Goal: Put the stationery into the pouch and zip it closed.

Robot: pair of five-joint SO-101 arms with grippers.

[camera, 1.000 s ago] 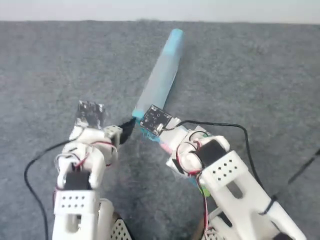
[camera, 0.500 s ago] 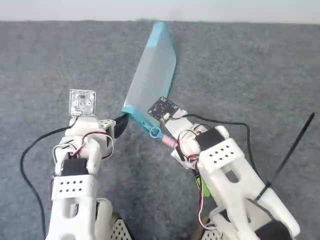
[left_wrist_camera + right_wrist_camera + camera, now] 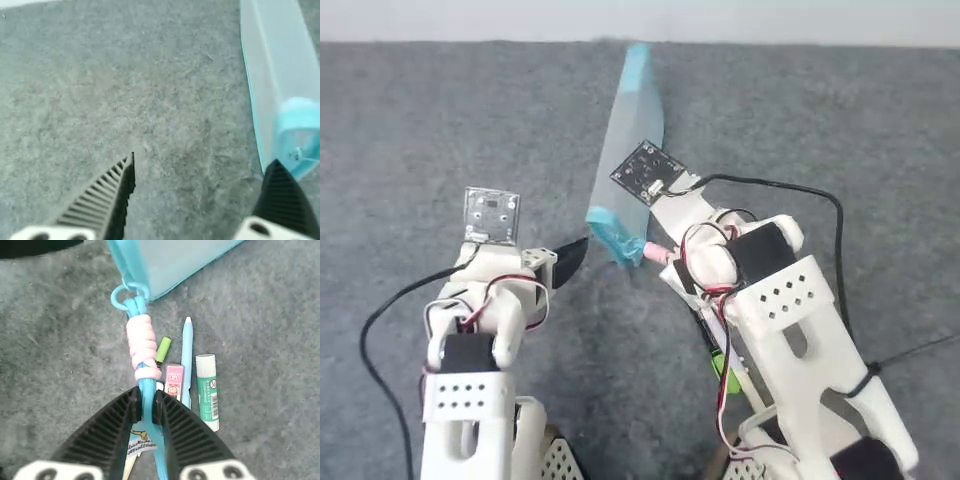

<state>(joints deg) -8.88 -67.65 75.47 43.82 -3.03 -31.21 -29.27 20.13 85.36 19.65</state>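
The translucent blue pouch (image 3: 630, 140) stands tilted on edge over the grey mat, hanging by its zipper cord. My right gripper (image 3: 145, 402) is shut on the blue cord just below its pink wrap (image 3: 143, 347). Under that gripper lie a green marker (image 3: 163, 349), a blue pen (image 3: 186, 360), a pink eraser box (image 3: 174, 381) and a glue stick (image 3: 207, 390), all outside the pouch (image 3: 170, 260). My left gripper (image 3: 200, 172) is open and holds nothing, with the pouch's corner (image 3: 295, 130) just beyond one fingertip.
Grey felt mat (image 3: 440, 130) covers the table, bare on both sides of the pouch. Black cables trail from both arms, one looping at the right (image 3: 830, 220). A pale wall edge runs along the far side.
The right arm has drawn the pouch by its cord up and to the right, turning it more edge-on. The pouch's corner has come away from the left gripper, which stayed in place.
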